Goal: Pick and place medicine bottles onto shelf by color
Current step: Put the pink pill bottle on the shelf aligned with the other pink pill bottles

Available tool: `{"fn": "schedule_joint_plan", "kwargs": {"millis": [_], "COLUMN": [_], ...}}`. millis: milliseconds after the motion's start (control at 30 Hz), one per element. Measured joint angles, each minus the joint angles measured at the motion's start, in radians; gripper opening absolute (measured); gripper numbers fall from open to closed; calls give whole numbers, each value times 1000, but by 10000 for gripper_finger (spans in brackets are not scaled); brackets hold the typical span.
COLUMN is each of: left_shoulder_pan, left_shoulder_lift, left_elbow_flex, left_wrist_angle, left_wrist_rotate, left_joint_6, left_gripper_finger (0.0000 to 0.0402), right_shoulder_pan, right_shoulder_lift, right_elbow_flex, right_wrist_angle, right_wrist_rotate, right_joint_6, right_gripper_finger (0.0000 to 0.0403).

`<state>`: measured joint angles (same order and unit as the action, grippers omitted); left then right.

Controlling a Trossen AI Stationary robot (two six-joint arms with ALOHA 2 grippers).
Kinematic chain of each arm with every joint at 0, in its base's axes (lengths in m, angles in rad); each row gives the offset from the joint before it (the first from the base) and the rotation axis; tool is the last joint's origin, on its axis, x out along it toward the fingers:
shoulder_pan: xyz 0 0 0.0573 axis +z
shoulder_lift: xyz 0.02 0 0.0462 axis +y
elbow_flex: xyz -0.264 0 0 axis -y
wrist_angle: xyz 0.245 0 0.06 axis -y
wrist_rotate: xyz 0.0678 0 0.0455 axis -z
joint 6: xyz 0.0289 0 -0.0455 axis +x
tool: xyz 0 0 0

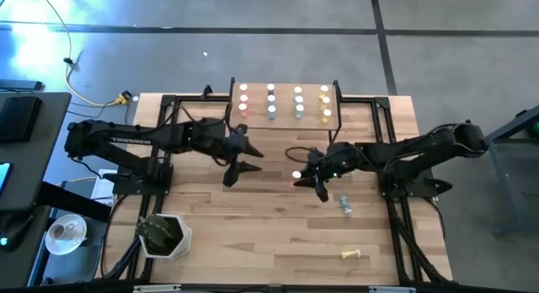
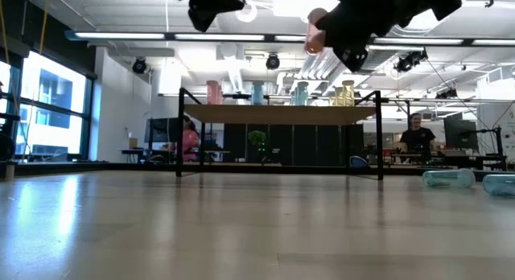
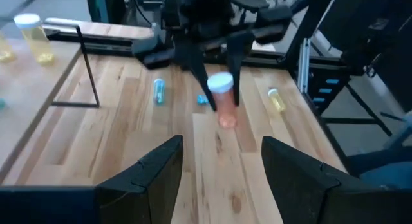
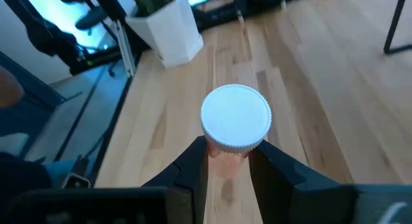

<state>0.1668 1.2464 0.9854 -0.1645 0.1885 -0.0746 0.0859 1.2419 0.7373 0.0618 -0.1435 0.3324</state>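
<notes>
Two blue bottles (image 1: 344, 204), yellow bottle (image 1: 354, 255), white planter (image 1: 165, 236)

Open-plan lab: ceiling pipes (image 2: 241, 71), desks with monitors (image 2: 459, 135), people working.

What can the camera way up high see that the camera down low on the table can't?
Only the high view shows the yellow bottle lying near the table's front edge, the white plant pot, and the shelf's bottles as four rows of white caps. Only the low view shows a person in the room behind, and a second blue bottle lying at the edge. Both show the right gripper holding a pink bottle in the air, the open left gripper, and a blue bottle lying down.
</notes>
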Motion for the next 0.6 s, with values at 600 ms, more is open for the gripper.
{"fn": "schedule_joint_plan", "kwargs": {"millis": [600], "left_shoulder_pan": [94], "left_shoulder_lift": [108], "left_elbow_flex": [171], "left_wrist_angle": [-296], "left_wrist_rotate": [92], "left_joint_6": [88], "left_gripper_finger": [200], "right_shoulder_pan": [-108], "right_shoulder_lift": [252], "right_elbow_flex": [367], "right_wrist_angle": [-424], "right_wrist_rotate": [-100], "right_joint_6": [-163], "right_gripper_finger": [87]}}
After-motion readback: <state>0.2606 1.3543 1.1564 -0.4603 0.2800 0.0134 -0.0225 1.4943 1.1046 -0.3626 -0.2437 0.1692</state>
